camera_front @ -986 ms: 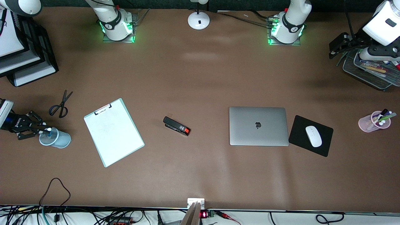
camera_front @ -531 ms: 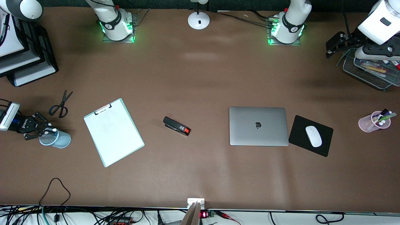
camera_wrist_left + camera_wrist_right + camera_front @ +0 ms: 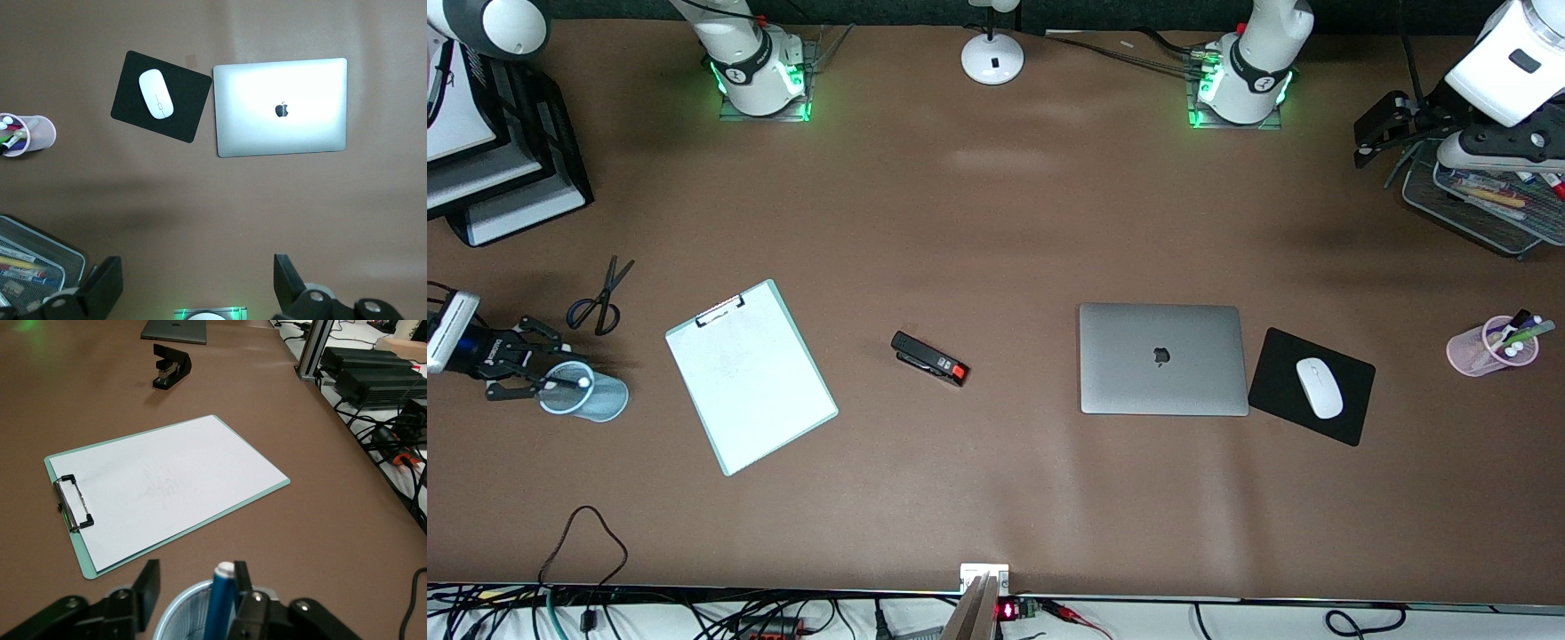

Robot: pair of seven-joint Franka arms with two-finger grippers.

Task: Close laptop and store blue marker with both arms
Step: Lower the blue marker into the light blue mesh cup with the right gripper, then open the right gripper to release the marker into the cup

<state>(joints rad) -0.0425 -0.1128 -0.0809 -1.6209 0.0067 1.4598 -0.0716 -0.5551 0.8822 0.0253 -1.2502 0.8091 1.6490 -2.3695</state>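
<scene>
**Laptop Shut, Blue Marker Upright in the Cup**

Found the laptop (image 3: 1163, 359) closed and flat on the table, lid and logo up, well away from the clipboard (image 3: 751, 378) toward the left arm's end. Noted the stapler (image 3: 929, 359) between clipboard and laptop, touching neither. Saw the mouse pad (image 3: 1352, 418) with its white mouse (image 3: 1319, 388) just beside the laptop, farther again from the clipboard.

Spotted the blue marker (image 3: 580, 383) standing pale end up inside the blue mesh cup (image 3: 600, 400), near the clipboard toward the right arm's end. Found the right gripper (image 3: 547, 375) over that cup's rim, fingers spread apart, the marker (image 3: 217, 607) just beside one finger (image 3: 240, 580) and not pinched between the two. Could not tell whether marker and finger touched. Saw the scissors (image 3: 600, 298) lying near the cup, farther from the front camera than it, also toward the right arm's end from the clipboard.

Placed the left gripper (image 3: 1374, 133) well away from the clipboard, over bare table beside the mesh tray (image 3: 1476, 227) at the left arm's end. Saw its fingers (image 3: 100, 287) spread wide and holding nothing.
</scene>
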